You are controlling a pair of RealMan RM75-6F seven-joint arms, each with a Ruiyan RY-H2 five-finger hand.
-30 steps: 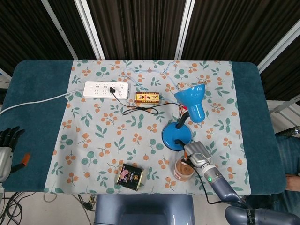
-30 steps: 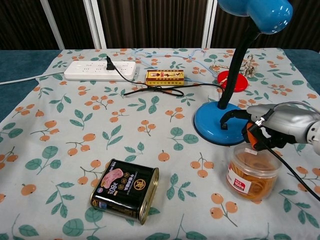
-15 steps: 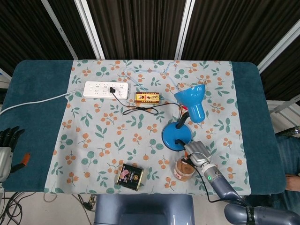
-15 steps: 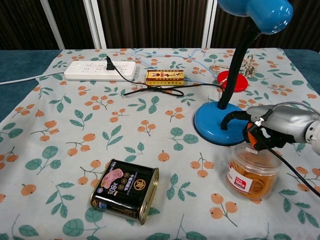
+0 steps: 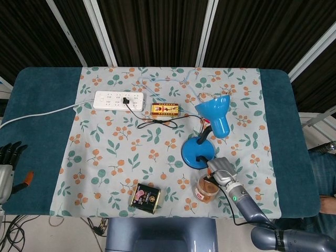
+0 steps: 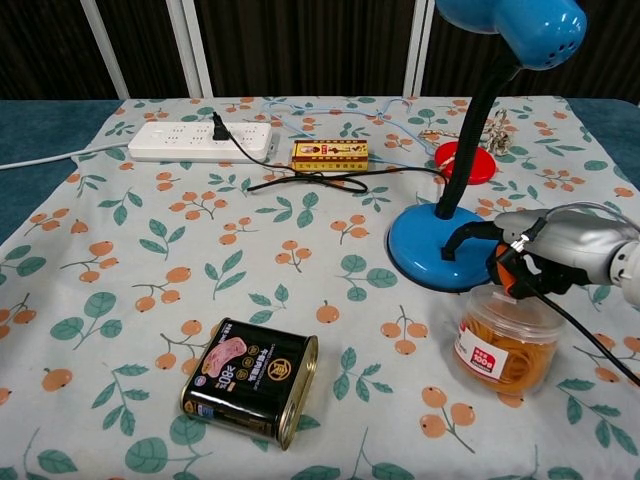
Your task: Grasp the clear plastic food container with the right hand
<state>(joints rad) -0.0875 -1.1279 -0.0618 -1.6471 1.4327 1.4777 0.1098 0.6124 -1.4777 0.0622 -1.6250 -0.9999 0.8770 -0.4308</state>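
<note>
The clear plastic food container (image 6: 503,345) (image 5: 204,190), round with a clear lid, a red label and orange rubber bands inside, is at the table's near right, just in front of the blue lamp base (image 6: 432,252). My right hand (image 6: 560,255) (image 5: 222,170) sits on top of it, index finger reaching to the lamp base, not gripping the container. My left hand (image 5: 6,163) hangs off the table's left edge, fingers apart and holding nothing; only the head view shows it.
The blue desk lamp (image 5: 214,116) stands right behind the container, its black cord (image 6: 320,182) running across the cloth. A black meat tin (image 6: 252,380) lies near the front edge. A white power strip (image 6: 200,142) and a yellow box (image 6: 330,153) lie further back.
The container is still on the table in about the same place. The left hand has stayed where it was.
</note>
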